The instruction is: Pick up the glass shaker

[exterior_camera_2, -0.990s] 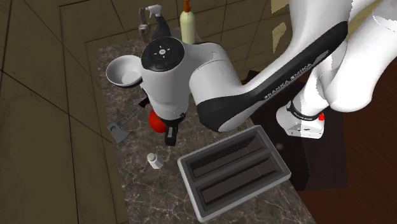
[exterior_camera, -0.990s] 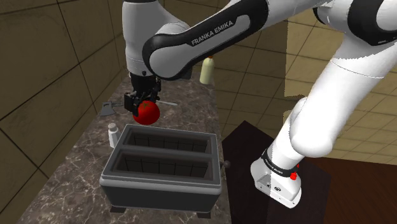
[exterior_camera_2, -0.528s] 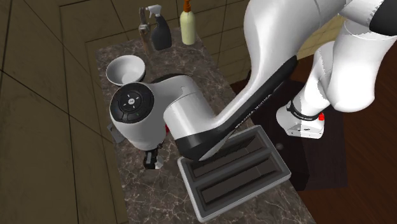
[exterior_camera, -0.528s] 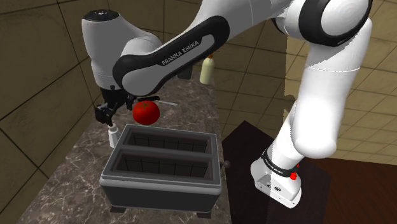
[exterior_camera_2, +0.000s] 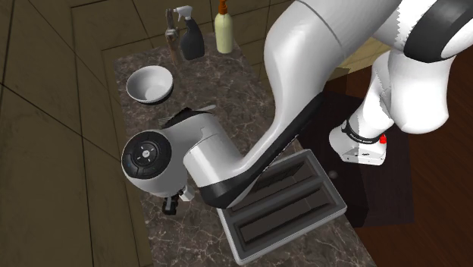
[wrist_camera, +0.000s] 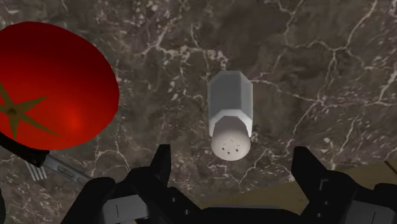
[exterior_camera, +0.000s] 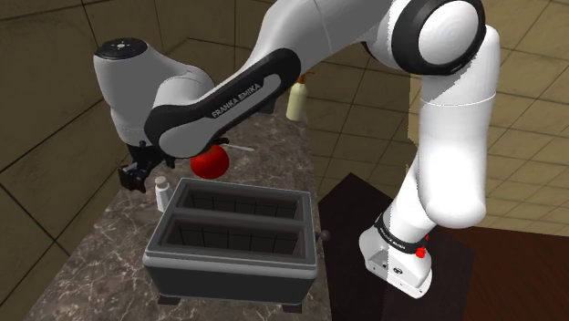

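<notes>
Shaker [wrist_camera: 230, 118] upright on marble counter [exterior_camera: 100, 255], pale faceted body, rounded white cap with small holes; in the shoulder view the shaker [exterior_camera: 161, 191] stands just beside the far corner of the dark bin [exterior_camera: 232, 239], on that view's left, apart from the bin wall; bin is a two-slot rectangular tub near the counter's front edge; gripper [exterior_camera: 135, 175] hangs just above and beside the shaker, further from the bin than the shaker is; gripper [wrist_camera: 234, 153] fingers [wrist_camera: 162, 167] spread wide, nothing pinched; shaker cap sits between the two fingers in the wrist view, neither finger touching it; red tomato [exterior_camera: 212, 161] with green star stem lies just beyond the bin's far wall, near the shaker, not touching it; tomato [wrist_camera: 54, 83] rests beside a grey fork [wrist_camera: 48, 167]; cream bottle [exterior_camera: 296, 100] well beyond the bin at the counter's back, by the tiled wall; in the second exterior view the arm's wrist joint covers the spot next to the bin [exterior_camera_2: 284, 205], gripper [exterior_camera_2: 170, 203] poking out below it; white bowl [exterior_camera_2: 149, 83], dark spray bottle [exterior_camera_2: 189, 38] and cream bottle [exterior_camera_2: 223, 32] all well apart from the bin at the counter's far end; stand's base on the floor past the bin's other side
</notes>
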`<action>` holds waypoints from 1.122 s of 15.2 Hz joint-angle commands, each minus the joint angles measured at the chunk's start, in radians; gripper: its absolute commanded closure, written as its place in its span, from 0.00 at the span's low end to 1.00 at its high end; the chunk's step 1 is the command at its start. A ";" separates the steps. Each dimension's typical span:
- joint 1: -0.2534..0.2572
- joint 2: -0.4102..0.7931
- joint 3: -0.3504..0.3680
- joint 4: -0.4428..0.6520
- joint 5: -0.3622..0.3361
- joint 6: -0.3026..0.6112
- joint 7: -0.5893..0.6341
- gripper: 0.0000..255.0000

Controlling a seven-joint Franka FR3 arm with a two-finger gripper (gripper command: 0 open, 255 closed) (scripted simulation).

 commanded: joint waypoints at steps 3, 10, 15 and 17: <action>0.006 0.026 -0.010 -0.012 -0.019 0.036 0.017 0.00; 0.007 0.028 -0.010 -0.012 -0.019 0.037 0.017 1.00; 0.005 0.019 -0.007 -0.010 -0.014 0.027 0.012 1.00; 0.001 0.004 -0.002 -0.004 -0.004 0.007 0.004 1.00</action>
